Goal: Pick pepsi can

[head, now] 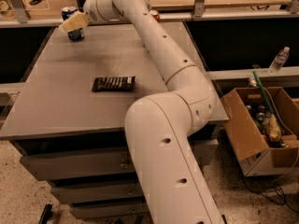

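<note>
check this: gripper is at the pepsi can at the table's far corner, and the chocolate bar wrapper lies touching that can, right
Not quite. In the camera view the chocolate bar wrapper lies in the middle of the table, well apart from the pepsi can. The rest holds: the gripper is at the can at the table's far corner.

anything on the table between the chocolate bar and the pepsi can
Nothing: in the camera view only bare table top lies between the chocolate bar and the pepsi can. The gripper is up against the can's front.
</note>
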### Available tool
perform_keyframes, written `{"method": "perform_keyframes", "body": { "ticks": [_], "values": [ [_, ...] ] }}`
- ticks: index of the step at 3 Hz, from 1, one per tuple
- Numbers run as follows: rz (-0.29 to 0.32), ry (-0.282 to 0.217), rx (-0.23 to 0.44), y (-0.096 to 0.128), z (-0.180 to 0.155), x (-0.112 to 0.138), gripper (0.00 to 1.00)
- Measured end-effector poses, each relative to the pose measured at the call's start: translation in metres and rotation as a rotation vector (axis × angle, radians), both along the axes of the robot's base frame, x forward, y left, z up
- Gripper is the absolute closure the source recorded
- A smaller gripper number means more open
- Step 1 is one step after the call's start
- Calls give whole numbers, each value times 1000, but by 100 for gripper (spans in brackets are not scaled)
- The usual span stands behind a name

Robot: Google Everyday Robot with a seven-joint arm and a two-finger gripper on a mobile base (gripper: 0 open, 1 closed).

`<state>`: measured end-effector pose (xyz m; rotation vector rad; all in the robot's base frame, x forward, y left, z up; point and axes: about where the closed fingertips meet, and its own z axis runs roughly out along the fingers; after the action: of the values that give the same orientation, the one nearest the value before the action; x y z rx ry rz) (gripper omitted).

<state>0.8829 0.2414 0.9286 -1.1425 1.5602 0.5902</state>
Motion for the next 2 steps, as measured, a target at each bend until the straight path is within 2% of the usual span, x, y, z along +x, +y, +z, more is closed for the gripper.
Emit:
{"method": "perform_keyframes", "body": {
  "ticks": [1, 2],
  "values": [
    [-33, 13, 47, 9, 0, 8, 0],
    [-57, 15, 63, 14, -1, 14, 0]
  ]
}}
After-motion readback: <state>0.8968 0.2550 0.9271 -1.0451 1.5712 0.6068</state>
